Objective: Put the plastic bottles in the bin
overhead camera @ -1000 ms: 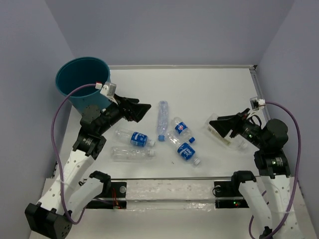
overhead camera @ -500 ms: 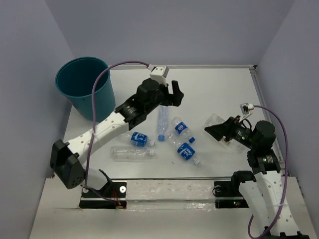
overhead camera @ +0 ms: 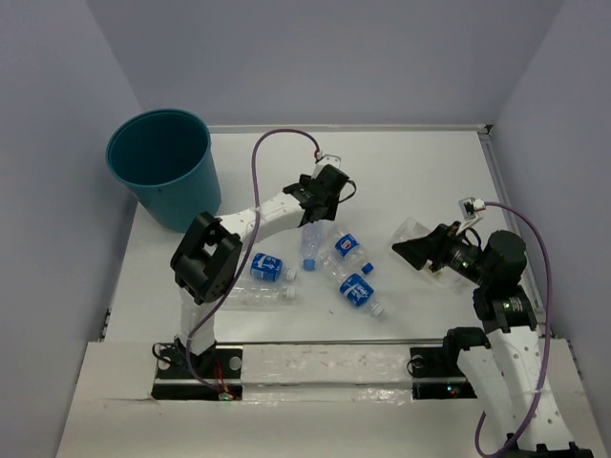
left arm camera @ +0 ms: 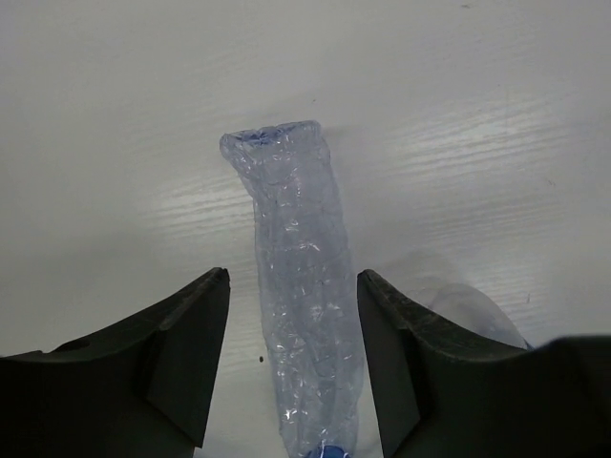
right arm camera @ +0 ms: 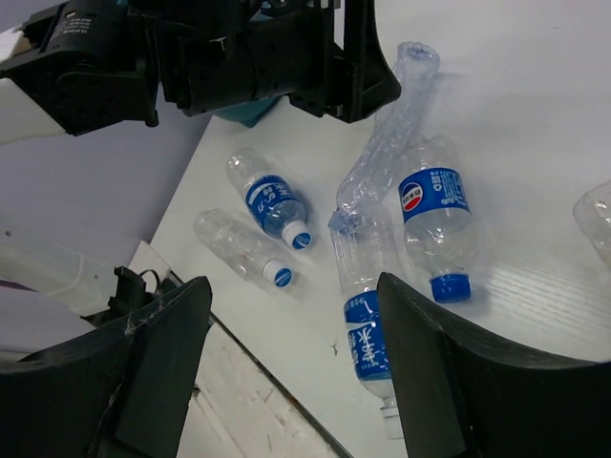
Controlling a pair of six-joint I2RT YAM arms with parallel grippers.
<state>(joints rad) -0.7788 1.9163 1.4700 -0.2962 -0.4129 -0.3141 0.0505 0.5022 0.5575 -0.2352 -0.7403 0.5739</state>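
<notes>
Swung across from the bin (overhead camera: pixel 178 197) at upper left, the left gripper (left arm camera: pixel 292 277) now straddles the crumpled unlabelled bottle (left arm camera: pixel 286 191) lying mid-bench (overhead camera: pixel 410 162), jaws open for a likely pickup, while the right gripper (overhead camera: pixel 412 250) waits at right, jaws open and empty.

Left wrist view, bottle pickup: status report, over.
Left pincer open, astride unlabelled bottle. Right pincer open, empty. Nothing blocking the bin.

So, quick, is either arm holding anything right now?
Left gripper: jaws open, either side of a clear bottle.
Right gripper: jaws open, holding nothing.
</notes>
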